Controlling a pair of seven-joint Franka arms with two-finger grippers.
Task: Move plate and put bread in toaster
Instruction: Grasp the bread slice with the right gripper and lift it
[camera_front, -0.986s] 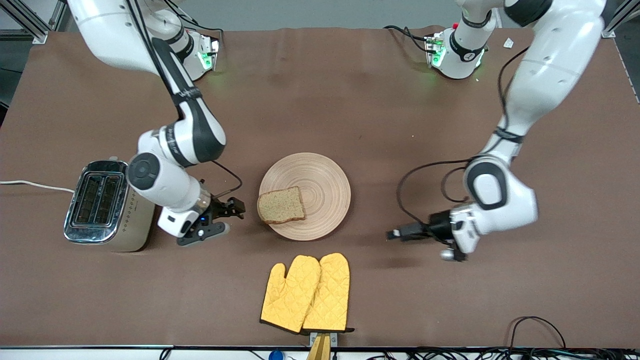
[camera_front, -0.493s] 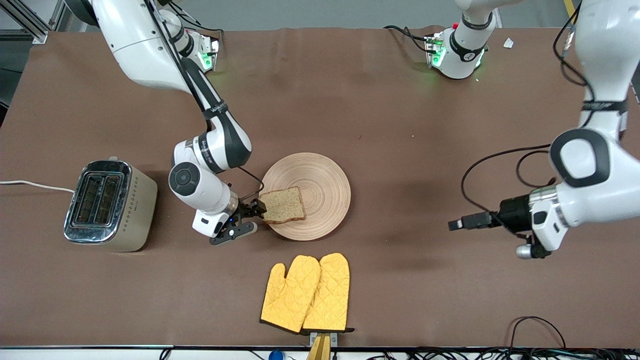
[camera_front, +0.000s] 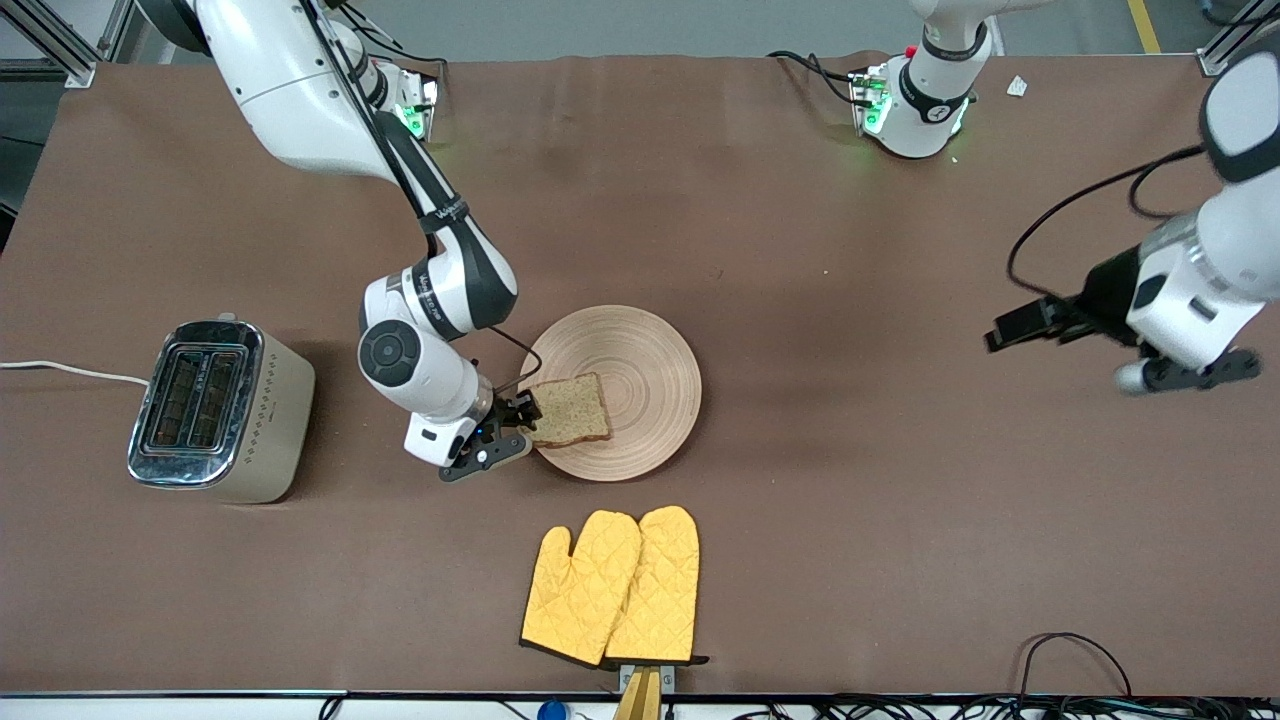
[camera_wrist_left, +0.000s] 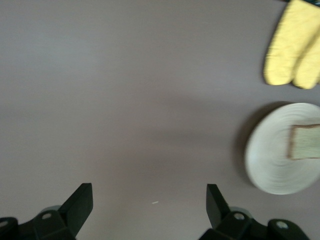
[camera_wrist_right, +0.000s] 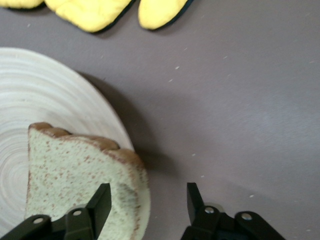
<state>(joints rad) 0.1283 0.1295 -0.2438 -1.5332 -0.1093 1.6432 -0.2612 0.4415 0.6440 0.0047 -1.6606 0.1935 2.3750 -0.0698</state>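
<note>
Front view: right gripper (camera_front: 522, 415) partly hides bread (camera_front: 570, 410) edge on plate (camera_front: 640, 350), fingers spread, ungrasped; left gripper (camera_front: 1010, 328) raised at frame right, fingers apart, empty.

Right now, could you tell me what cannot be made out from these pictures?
- Front view: the right gripper fingers overlap the bread edge on the plate; contact is unclear.
- Right wrist view: the bread's lower part is cut off by the frame edge.
- Front view: the toaster slots are too dark to see inside.
- Left wrist view: plate blurred.
</note>
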